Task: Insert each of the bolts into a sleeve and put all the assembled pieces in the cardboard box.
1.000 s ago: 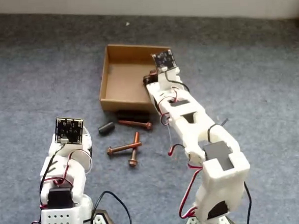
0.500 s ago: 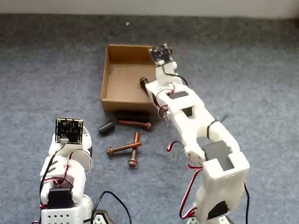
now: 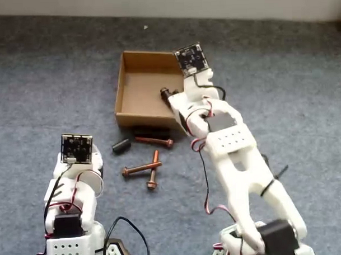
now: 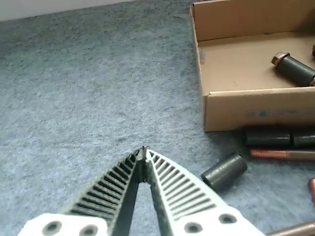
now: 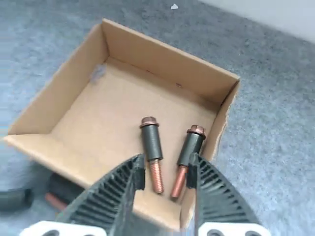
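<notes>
Two assembled pieces, copper bolts in dark sleeves [image 5: 151, 142] [image 5: 190, 144], lie side by side in the cardboard box [image 5: 162, 58] near one wall. My right gripper [image 5: 166, 160] hangs open above them, holding nothing. In the high view the right arm [image 3: 206, 112] leans over the box's [image 3: 120, 90] right side, with one piece [image 3: 166, 94] showing inside. On the carpet in front of the box lie three loose bolts [image 3: 154, 141] [image 3: 139, 169] [image 3: 153, 172] and a loose sleeve [image 3: 121, 145]. My left gripper [image 4: 143, 150] is shut and empty, low over the carpet short of the sleeve [image 4: 224, 171].
Two more dark sleeves [image 4: 268, 137] [image 4: 302, 139] rest against the box's front wall [image 4: 246, 110], with a bolt [image 4: 280, 155] beside them. Grey carpet spreads out on every side. The left arm's base [image 3: 67, 226] stands at the near left.
The right arm has drawn back and risen over the box's right side, its wrist camera tilting up. The piece in the box stays put. The left arm has barely moved.
</notes>
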Available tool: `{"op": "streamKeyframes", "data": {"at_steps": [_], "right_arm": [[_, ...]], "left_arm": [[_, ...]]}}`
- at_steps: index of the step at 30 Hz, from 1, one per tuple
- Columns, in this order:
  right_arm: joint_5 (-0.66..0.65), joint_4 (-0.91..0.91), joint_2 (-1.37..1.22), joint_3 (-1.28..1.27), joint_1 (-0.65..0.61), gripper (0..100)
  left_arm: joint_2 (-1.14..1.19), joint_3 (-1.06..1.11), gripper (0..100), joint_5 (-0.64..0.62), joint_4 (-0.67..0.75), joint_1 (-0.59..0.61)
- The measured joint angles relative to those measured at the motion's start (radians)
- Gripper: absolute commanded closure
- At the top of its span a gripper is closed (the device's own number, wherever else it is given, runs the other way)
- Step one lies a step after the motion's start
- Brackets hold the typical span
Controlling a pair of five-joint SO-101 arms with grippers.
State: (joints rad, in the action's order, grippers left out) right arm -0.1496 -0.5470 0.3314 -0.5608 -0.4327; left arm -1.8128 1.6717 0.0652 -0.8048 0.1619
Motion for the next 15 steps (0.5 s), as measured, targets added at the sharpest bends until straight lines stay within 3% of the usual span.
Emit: {"op": "streamKeyframes", "data": {"at_steps": [8,15], "right_arm": [[0.000,-0.195,0.161,-0.029,-0.140,86.1],[-0.126,-0.279,0.107,-0.029,-0.308,86.0]], "left_arm": [[0.000,-0.009,99,0.000,0.000,0.203],[0.000,-0.021,99,0.000,0.000,0.362]]}}
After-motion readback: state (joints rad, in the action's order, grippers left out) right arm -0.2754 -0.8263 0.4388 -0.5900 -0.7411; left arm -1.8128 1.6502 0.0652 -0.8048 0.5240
